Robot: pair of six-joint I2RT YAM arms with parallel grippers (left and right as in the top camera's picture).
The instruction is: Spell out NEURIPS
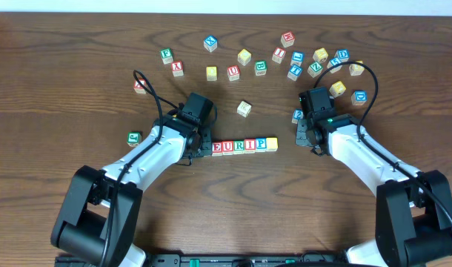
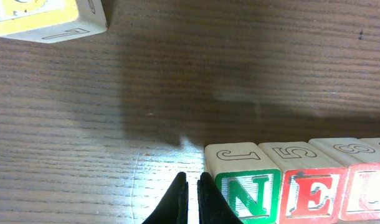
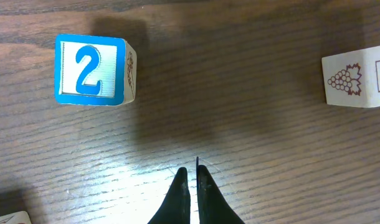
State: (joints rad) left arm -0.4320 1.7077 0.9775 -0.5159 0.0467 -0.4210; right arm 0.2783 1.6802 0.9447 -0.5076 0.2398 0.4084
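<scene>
Left wrist: left end effector (image 2: 192, 180) closed, empty, just beside green N wooden cube (image 2: 247, 194); right end effector (image 3: 191, 173) closed, empty.

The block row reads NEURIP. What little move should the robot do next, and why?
Probably open the right gripper and reach toward the lone yellowish cube beyond the row; it may be the S, though its letter is blurry. The row ends at a yellow cube just past the blue P, and that gripper is shut, holding nothing.
</scene>
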